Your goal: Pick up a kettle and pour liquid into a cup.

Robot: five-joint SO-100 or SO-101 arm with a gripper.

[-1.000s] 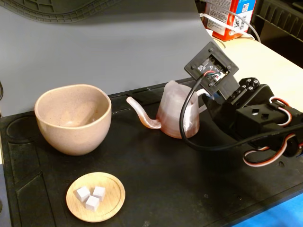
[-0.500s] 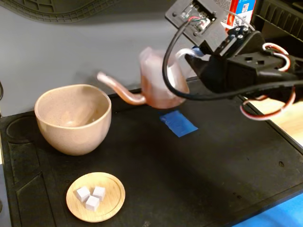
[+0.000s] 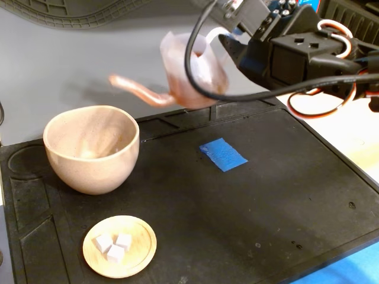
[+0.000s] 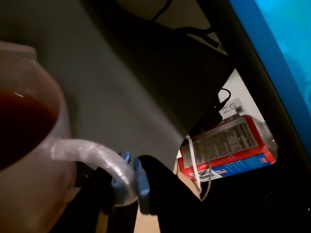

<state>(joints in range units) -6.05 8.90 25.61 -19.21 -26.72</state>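
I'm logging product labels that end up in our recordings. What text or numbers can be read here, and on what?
Red carton: a nutrition-style panel and a barcode show in the wrist view, but the print is too small to read.
White tag above the carton: dark characters, too blurred to read.
Kettle, cup: no text.

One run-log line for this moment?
gripper: shut on handle | translucent pinkish plastic kettle: lifted, spout toward beige speckled ceramic cup | pour: none

A black mat (image 3: 266,195) is laid over a pale tabletop (image 3: 349,127). A grey wall (image 3: 65,65) is seen behind, and a red carton (image 4: 228,148) beyond.
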